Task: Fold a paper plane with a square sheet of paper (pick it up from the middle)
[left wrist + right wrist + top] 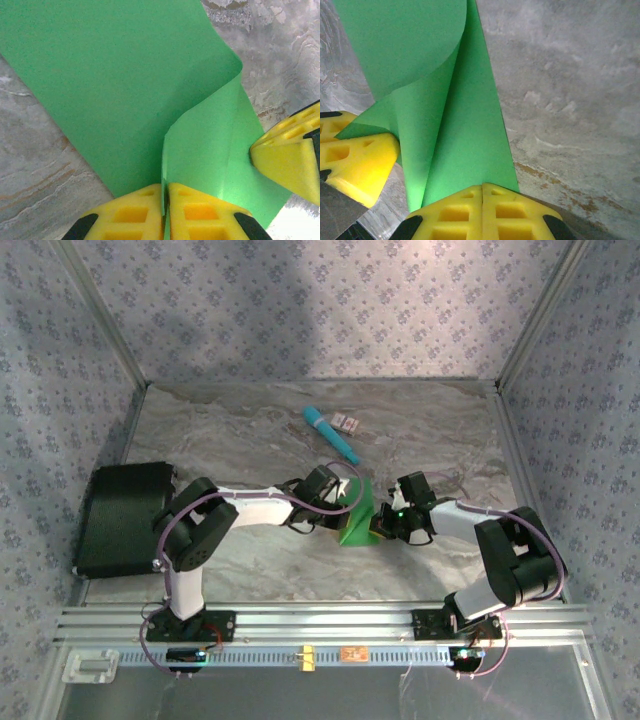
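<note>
Marbled tabletop [230,430]; left gripper [165,195] pinching curled green square sheet of paper [115,85], shut right gripper pressing it down.

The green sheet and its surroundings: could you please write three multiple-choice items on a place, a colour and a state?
1. Where is the teal stick? A: beyond the square sheet of paper, farther from the arms. B: in a gripper. C: under the sheet.
2. What colour are the fingers? A: red. B: yellow. C: white.
3. How is the sheet? A: flat, untouched. B: balled up. C: curled, pinched by the left gripper and pressed down by the right gripper.
Answers: A, top view shows it past the sheet; B, wrist views show yellow; C, left fingers clamp it, right ones press it down.
</note>
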